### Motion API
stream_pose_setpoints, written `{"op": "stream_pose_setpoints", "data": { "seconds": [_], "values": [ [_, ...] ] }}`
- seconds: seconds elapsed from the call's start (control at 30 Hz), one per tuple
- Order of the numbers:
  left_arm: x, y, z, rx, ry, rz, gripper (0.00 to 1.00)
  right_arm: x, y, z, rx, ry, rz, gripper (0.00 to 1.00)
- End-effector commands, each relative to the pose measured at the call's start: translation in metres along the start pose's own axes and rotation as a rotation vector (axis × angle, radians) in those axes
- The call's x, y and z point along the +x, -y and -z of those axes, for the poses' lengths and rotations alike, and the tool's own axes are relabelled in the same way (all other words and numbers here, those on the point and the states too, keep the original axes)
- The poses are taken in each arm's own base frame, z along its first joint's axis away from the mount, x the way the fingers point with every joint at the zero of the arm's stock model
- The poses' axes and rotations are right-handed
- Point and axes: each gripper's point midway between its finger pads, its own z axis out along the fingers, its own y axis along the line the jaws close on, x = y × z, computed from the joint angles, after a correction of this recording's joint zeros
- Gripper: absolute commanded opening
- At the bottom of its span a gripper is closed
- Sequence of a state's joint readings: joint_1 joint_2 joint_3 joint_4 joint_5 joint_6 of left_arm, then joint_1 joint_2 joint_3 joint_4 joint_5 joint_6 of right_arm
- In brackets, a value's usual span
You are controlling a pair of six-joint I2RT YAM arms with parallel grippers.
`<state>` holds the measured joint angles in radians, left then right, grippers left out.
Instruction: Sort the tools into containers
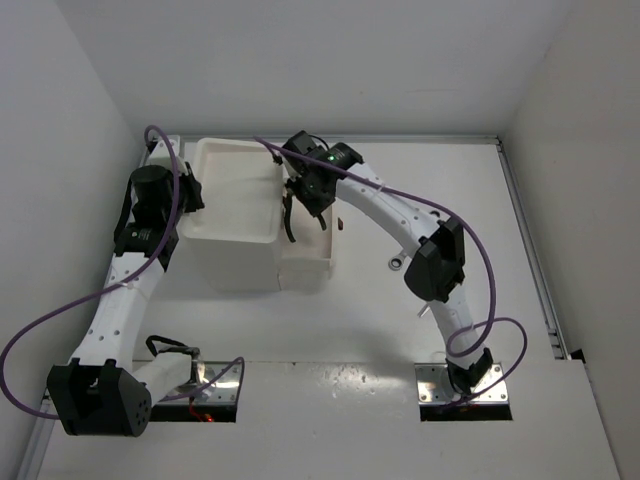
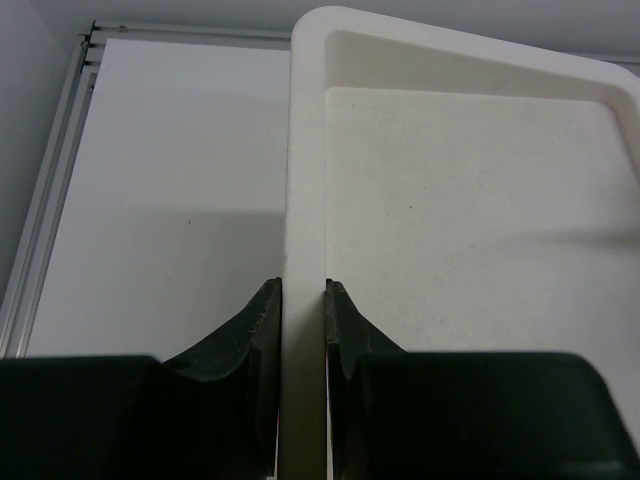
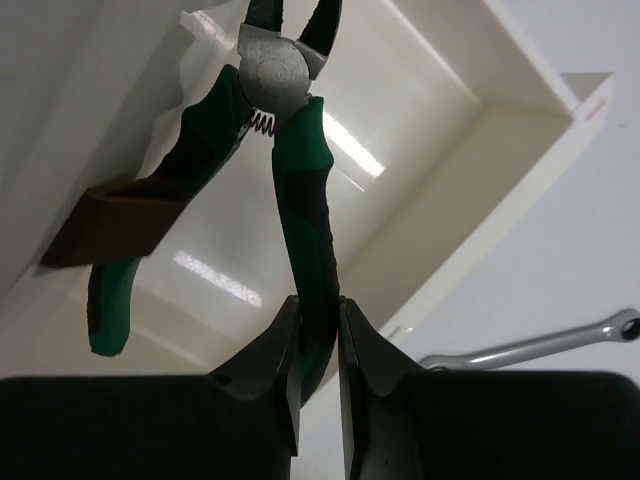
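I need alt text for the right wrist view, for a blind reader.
The right gripper pinches one handle of green-handled pliers above an open white drawer. A silver wrench lies on the table.

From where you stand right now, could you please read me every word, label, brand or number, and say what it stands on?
None can be read.
The green-handled pliers show no legible brand.
The wrench is too small and blurred to tell.
The white box, its open drawer and the brown knob carry no marks.
A green light on the right arm bears no lettering.
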<state>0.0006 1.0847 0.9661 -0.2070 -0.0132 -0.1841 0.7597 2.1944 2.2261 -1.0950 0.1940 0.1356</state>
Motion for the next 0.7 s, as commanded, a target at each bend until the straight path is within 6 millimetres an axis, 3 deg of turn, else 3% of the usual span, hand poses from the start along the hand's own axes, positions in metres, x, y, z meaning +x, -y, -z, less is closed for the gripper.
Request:
{"op": "stream_pose_setpoints", "data": {
  "seconds": [0.0, 0.13, 0.43, 0.47, 0.67],
  "values": [
    [0.054, -0.007, -0.004, -0.037, -0.194, 0.037, 0.00, -0.006, -0.041, -0.020, -0.141, 0.014, -0.082, 0.00],
    [0.057, -0.008, -0.005, -0.038, -0.204, 0.037, 0.00, 0.004, -0.035, -0.042, -0.102, -0.027, -0.110, 0.00],
    [0.057, -0.009, -0.005, -0.047, -0.202, 0.036, 0.00, 0.029, -0.025, -0.069, -0.082, -0.100, -0.162, 0.00],
    [0.057, -0.009, -0.005, -0.047, -0.202, 0.036, 0.00, 0.025, -0.023, -0.064, -0.101, -0.088, -0.174, 0.10],
    [0.059, -0.011, -0.007, -0.059, -0.210, 0.035, 0.00, 0.003, -0.012, -0.028, -0.182, 0.012, -0.189, 0.36]
  ]
}}
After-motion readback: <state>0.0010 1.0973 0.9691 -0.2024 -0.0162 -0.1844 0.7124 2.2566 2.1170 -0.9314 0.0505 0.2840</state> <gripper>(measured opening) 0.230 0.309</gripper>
